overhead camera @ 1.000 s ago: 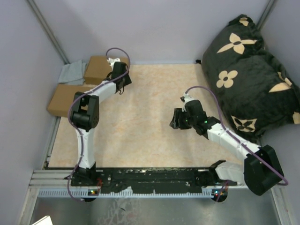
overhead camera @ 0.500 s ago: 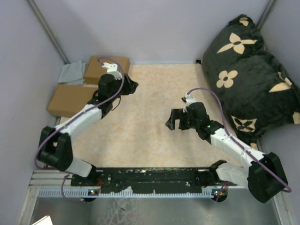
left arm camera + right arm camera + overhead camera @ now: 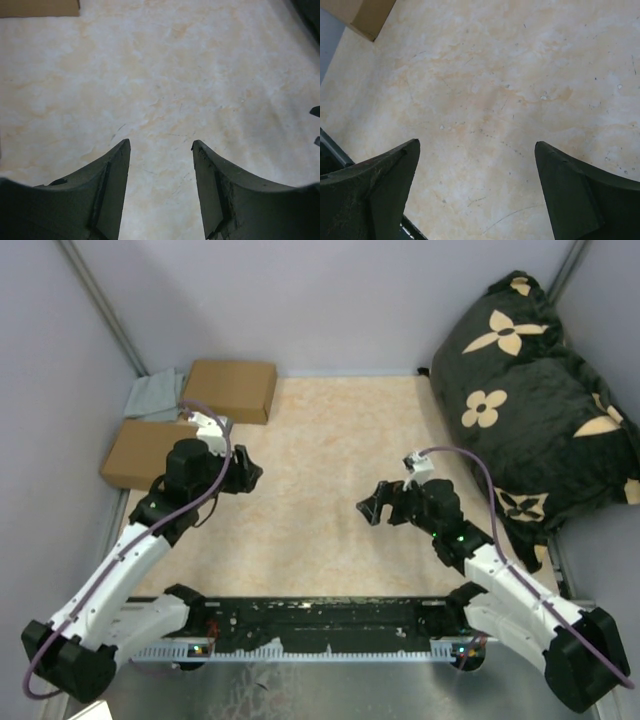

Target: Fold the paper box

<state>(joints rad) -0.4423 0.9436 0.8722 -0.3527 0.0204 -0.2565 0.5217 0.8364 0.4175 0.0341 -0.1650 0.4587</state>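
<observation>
The paper box [image 3: 230, 390] lies folded shut as a shallow brown cardboard box at the far left of the table; its corner shows at the top left of the left wrist view [image 3: 37, 7]. My left gripper [image 3: 245, 472] is open and empty, nearer than the box and apart from it, over bare table [image 3: 160, 145]. My right gripper [image 3: 372, 508] is open and empty over the middle of the table, pointing left [image 3: 477, 142].
A second, near-identical shut brown box [image 3: 145, 452] lies at the left edge, also in the right wrist view [image 3: 360, 15]. A grey cloth [image 3: 155, 395] sits in the far left corner. A black flower-patterned cushion [image 3: 530, 390] fills the right side. A black rail [image 3: 320, 618] runs along the near edge.
My left gripper has drawn back from the far box toward the near left, its arm rising. My right arm has hardly moved and its gripper has opened fully.
</observation>
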